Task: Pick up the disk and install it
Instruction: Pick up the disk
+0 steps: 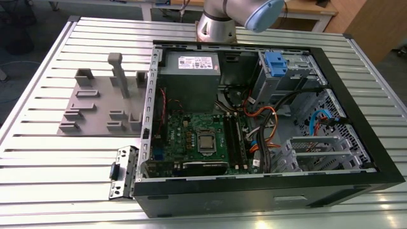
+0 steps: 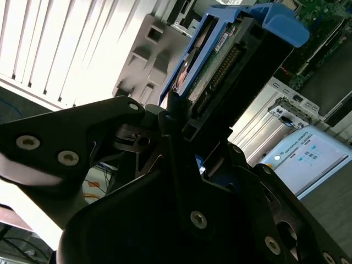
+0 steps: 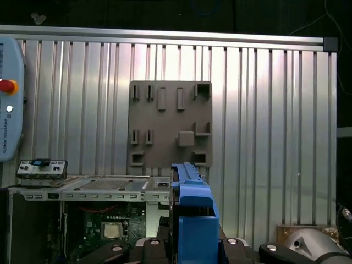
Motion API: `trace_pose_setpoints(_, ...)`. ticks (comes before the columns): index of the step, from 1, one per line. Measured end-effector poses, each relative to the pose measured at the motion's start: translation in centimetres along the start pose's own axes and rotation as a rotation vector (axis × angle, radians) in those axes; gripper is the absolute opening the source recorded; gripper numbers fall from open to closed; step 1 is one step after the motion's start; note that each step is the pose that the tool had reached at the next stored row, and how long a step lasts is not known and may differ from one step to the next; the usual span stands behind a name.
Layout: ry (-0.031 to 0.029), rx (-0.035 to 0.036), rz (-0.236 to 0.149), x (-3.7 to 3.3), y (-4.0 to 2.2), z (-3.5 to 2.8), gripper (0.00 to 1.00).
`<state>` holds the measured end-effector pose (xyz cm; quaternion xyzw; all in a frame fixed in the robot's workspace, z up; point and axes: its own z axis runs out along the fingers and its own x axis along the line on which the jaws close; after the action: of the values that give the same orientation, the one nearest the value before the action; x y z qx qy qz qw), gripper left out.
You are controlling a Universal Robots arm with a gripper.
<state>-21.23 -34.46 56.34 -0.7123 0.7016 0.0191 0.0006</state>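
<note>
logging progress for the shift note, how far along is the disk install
Done: pickup looks complete. The disk is off the grey holder plate and raised above the table.
In hand: the gripper has its jaws shut on the disk, blue bracket pointing away from the wrist.
Left: the install. The disk is not yet seated in the open computer case.

- The arm (image 1: pixel 216 26) is built of round, silver-grey metal tube sections with a smooth sheen.
- A pale blue, rounded cap (image 1: pixel 264 13) closes one joint, in the exterior view.
- The end effector (image 2: pixel 190 129) is matte black, made of flat, angular plates and linked bars with bevelled edges.
- Small silver screws (image 2: pixel 27 143) with round heads dot the black plates in both wrist views.
- A rounded silver-grey metal housing (image 3: pixel 311 245) sits beside the black plates in the first wrist view.
</note>
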Motion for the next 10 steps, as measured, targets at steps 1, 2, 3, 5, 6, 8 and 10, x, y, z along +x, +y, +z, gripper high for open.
trace_pose_setpoints(1,0.0,-0.0002,0.0,0.13,-0.31,-0.01,0.36)
trace_pose_setpoints(2,0.0,-0.0003,0.0,0.26,-0.61,-0.01,0.36)
trace_pose_setpoints(3,0.0,-0.0005,0.0,0.38,-0.91,-0.02,0.36)
trace_pose_setpoints(5,0.0,-0.0009,0.0,0.63,-1.53,-0.03,0.36)
trace_pose_setpoints(6,0.0,-0.001,0.0,0.76,-1.84,-0.03,0.36)
trace_pose_setpoints(8,0.0,-0.0014,0.0,1.01,-2.44,-0.05,0.36)
trace_pose_setpoints(10,0.0,-0.0017,0.0,1.27,-3.07,-0.06,0.36)
